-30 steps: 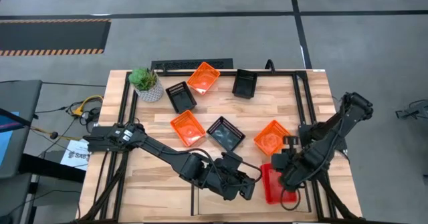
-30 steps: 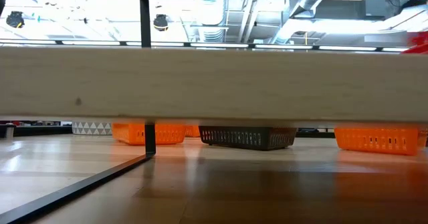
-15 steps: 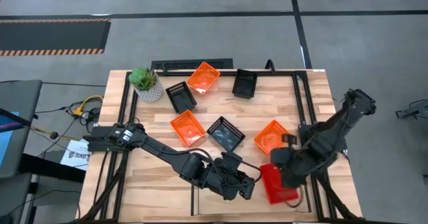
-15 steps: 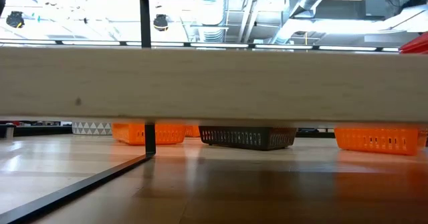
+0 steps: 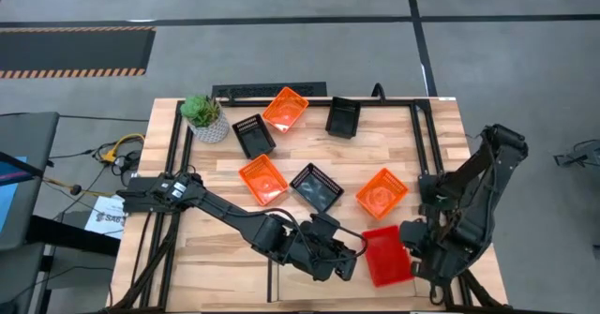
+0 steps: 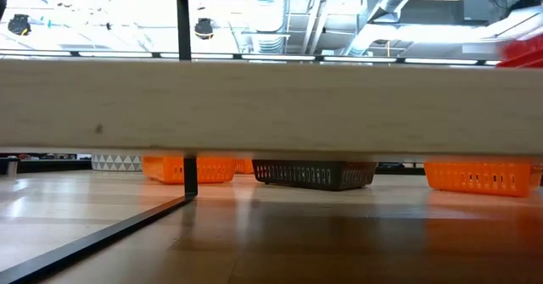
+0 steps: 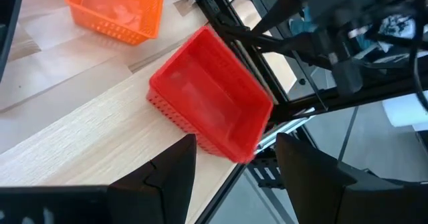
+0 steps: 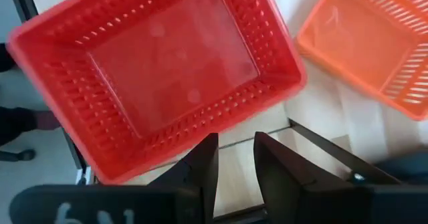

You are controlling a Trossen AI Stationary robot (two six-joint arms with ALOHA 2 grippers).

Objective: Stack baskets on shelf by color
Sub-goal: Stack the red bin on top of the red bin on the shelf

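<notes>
Right hand [image 5: 410,248] sits at the table's near right corner, its fingers [image 8: 200,167] empty beside a red basket [image 5: 385,254], which rests tilted over the table's near edge. Left hand [image 5: 349,258] lies just beside that basket on its other side, fingers [image 7: 175,170] spread and holding nothing.

On the light-wood table [image 5: 225,178] three orange baskets [image 5: 262,179] lie apart from one another: one left of centre, one by the far edge [image 5: 285,108] and one near the red basket [image 5: 382,193]. Three black baskets [image 5: 316,186] lie among them, one at the centre, two toward the far side [image 5: 253,135] [image 5: 343,116]. A small potted plant [image 5: 204,117] stands at the far left corner.

No writing can be read. In the low view the shelf [image 6: 271,106] fills the middle as a pale wooden board, with ceiling ducts and bright lights beyond. Grey floor with dark seams surrounds the table.
</notes>
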